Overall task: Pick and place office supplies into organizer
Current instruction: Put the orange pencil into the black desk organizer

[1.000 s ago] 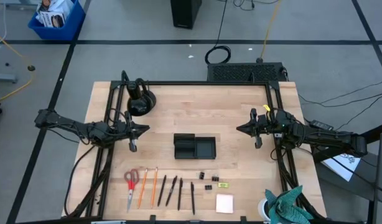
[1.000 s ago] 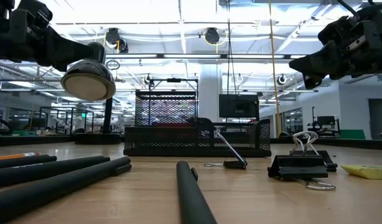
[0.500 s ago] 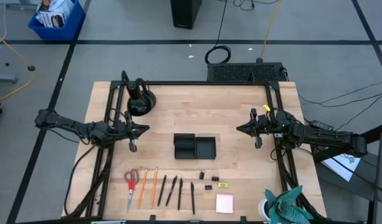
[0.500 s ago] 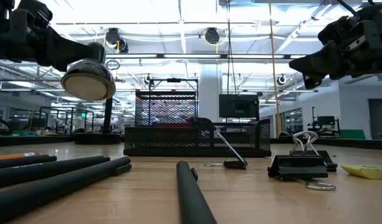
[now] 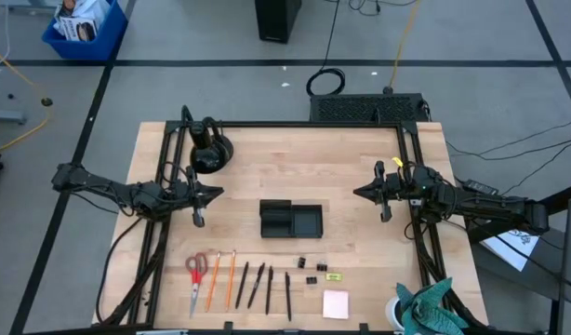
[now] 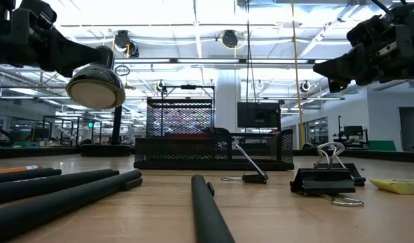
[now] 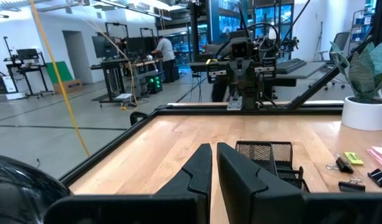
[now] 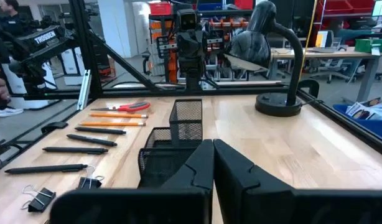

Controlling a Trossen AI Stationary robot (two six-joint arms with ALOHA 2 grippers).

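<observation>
Zero supplies loaded so far: small black mesh organizer tray [image 5: 289, 220] sits mid-table, red-handled scissors [image 5: 196, 276] and thin black pens [image 5: 256, 285] lined up nearby. Left gripper [image 5: 200, 221] and right gripper [image 5: 386, 217] hover either side, fingers together, holding nothing, probably just parked.

This is a big robot lab. Long bright lights [image 6: 193, 64] hang from a high ceiling. Far behind the wooden counter [image 5: 285, 186] stand more robot rigs [image 7: 244, 68] on black frames, desks with screens [image 7: 26, 56], and a person [image 7: 163, 56] working.
</observation>
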